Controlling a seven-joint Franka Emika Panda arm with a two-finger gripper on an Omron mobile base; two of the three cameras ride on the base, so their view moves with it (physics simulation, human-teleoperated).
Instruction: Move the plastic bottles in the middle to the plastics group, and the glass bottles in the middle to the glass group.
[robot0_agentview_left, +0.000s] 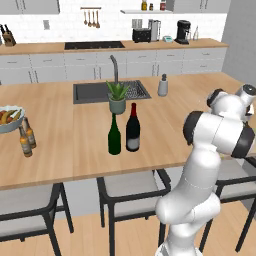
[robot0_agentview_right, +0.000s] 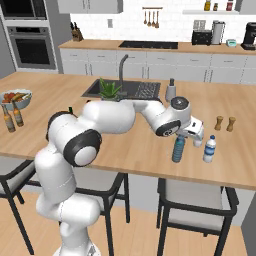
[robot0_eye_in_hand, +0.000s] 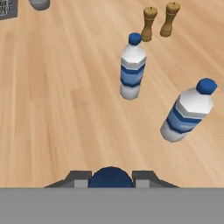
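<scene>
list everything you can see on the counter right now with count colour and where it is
blue-tinted bottle: 1, blue, held upright near the counter's front edge
water bottles: 2, clear with blue labels, right of it
shakers: 2, brown, behind them
wine bottles: 2, green and black, counter middle
amber bottles: 2, brown, left end
fruit bowl: 1, beside them
potted plant: 1, green, by the sink
soap dispenser: 1, grey
gripper: 1, gripping the blue-tinted bottle

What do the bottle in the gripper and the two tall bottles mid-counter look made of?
Held blue bottle: see-through blue-tinted, likely plastic. Green wine bottle: dark glossy, probably glass. Black wine bottle: glossy black, red foil top, pale label, probably glass. Gripper is shut on the blue one.
</scene>
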